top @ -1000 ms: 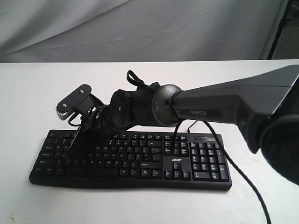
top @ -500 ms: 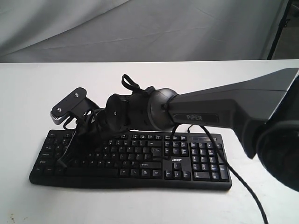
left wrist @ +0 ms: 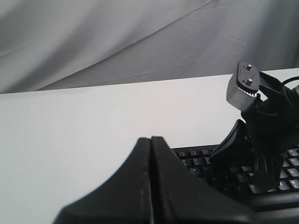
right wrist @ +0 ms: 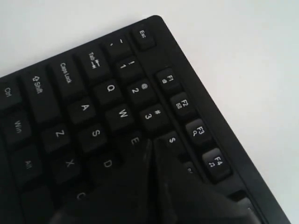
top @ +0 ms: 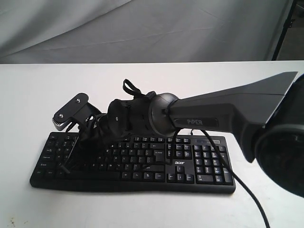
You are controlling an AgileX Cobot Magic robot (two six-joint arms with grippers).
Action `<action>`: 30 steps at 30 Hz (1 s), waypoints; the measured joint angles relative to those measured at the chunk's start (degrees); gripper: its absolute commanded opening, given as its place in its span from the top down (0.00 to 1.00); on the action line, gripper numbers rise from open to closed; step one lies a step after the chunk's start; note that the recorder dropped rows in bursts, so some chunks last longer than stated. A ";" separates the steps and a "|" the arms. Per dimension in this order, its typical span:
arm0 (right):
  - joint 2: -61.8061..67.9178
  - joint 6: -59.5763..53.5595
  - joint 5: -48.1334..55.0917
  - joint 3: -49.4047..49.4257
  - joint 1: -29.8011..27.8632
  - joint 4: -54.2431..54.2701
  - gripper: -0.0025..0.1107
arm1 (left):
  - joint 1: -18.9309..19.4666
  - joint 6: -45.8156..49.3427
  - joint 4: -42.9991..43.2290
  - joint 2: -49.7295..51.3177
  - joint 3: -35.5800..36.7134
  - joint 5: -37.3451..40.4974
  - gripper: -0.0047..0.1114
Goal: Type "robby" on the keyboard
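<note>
The black keyboard [top: 142, 168] lies across the white table [top: 38, 90], with its acer logo near the number pad. My right arm reaches across from the right to the keyboard's left part. My right gripper [top: 70, 159] is shut and empty. In the right wrist view the right gripper [right wrist: 152, 142] points down between the E key [right wrist: 134, 140] and the $ key [right wrist: 172, 139]; contact with a key cannot be told. My left gripper [left wrist: 151, 140] is shut and empty, raised well above the table beside the keyboard [left wrist: 196, 156], facing the right gripper's fingers [left wrist: 229, 142].
A grey cloth backdrop [top: 142, 28] hangs behind the table. The right arm's black cable [top: 237, 180] trails over the number pad and off the table's front. A dark stand leg [top: 284, 28] rises at the back right.
My right arm has shifted a little to the left, and its wrist camera has sunk slightly over the keyboard's left keys. The keyboard has not moved.
</note>
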 measured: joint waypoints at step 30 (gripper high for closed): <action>-18.46 0.57 -5.77 22.82 -5.28 -0.27 0.98 | 0.00 0.00 0.00 0.00 0.00 0.00 0.96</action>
